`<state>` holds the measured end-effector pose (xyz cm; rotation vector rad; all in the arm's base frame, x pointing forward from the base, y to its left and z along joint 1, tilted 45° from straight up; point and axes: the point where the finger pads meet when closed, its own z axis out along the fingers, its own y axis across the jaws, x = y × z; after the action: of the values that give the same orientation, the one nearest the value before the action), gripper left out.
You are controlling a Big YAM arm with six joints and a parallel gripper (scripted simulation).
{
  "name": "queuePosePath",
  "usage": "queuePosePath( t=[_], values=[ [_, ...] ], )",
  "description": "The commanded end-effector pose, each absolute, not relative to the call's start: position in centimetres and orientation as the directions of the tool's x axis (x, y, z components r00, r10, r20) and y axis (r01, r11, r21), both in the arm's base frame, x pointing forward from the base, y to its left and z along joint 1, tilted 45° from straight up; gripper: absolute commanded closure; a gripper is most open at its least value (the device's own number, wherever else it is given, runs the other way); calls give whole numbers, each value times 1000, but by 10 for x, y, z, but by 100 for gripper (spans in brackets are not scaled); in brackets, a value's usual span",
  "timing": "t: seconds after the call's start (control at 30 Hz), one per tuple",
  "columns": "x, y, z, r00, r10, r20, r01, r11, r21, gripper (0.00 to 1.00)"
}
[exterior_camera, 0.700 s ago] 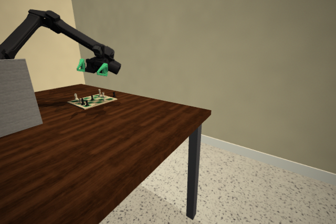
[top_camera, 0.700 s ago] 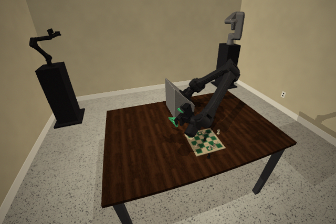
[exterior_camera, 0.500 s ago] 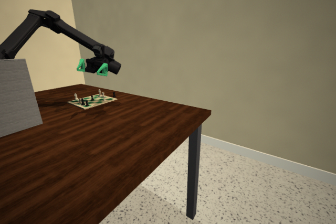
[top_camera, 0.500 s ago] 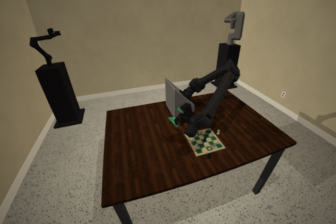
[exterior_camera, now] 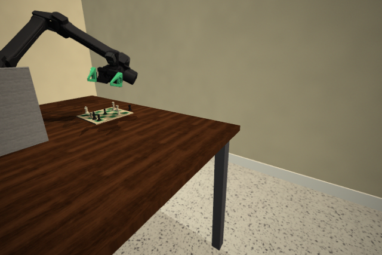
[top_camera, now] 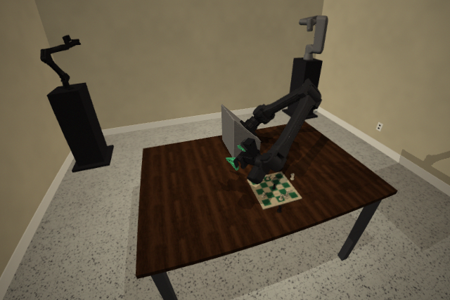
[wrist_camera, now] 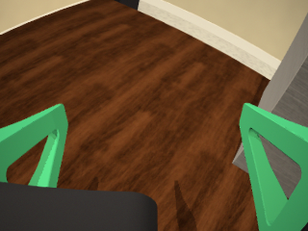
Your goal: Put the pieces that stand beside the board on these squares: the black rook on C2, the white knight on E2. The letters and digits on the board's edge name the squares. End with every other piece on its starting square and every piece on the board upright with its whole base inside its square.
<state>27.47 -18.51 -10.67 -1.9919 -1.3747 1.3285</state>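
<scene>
The chessboard (top_camera: 297, 197) (exterior_camera: 107, 119) lies on the table with several pieces standing on it. A small black piece (top_camera: 279, 209) (exterior_camera: 129, 108), apparently the rook, stands upright off the board's near edge in the top view. A white piece (top_camera: 292, 176) (exterior_camera: 86, 110), apparently the knight, stands off the board's right side in the top view. My gripper (top_camera: 232, 153) (exterior_camera: 104, 79) (wrist_camera: 153, 114) is wide open and empty, high above the table and off to the board's left in the top view. The wrist view shows neither board nor pieces; the edge letters are too small to read.
A grey upright panel (top_camera: 228, 131) (exterior_camera: 21, 110) (wrist_camera: 293, 96) stands on the table beside the gripper. On the board are a black piece (top_camera: 274, 186) (exterior_camera: 104, 111) near the middle, two more black ones (exterior_camera: 94, 115) (exterior_camera: 98, 117) close together, and several white ones (top_camera: 280, 197) (exterior_camera: 117, 110).
</scene>
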Motion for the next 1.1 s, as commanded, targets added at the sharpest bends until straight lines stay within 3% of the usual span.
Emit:
queuePosePath(
  t=[0.0, 0.33, 0.4, 0.47, 0.6, 0.9, 1.07],
  values=[
    [302, -189, -102, 128, 884, -450, 575, -436, -692, 0],
    [399, -126, -105, 257, 957, 137, 831, -146, -537, 0],
    [399, -126, -105, 257, 957, 137, 831, -146, -537, 0],
    [432, -100, -108, 203, 925, 322, 901, -48, -430, 0],
    [477, -89, -74, 102, 876, 471, 972, 14, -235, 0],
    [539, -56, -33, -229, 722, 653, 972, 138, 189, 0],
    [540, -62, -32, -237, 703, 671, 969, 124, 213, 0]
  ],
)
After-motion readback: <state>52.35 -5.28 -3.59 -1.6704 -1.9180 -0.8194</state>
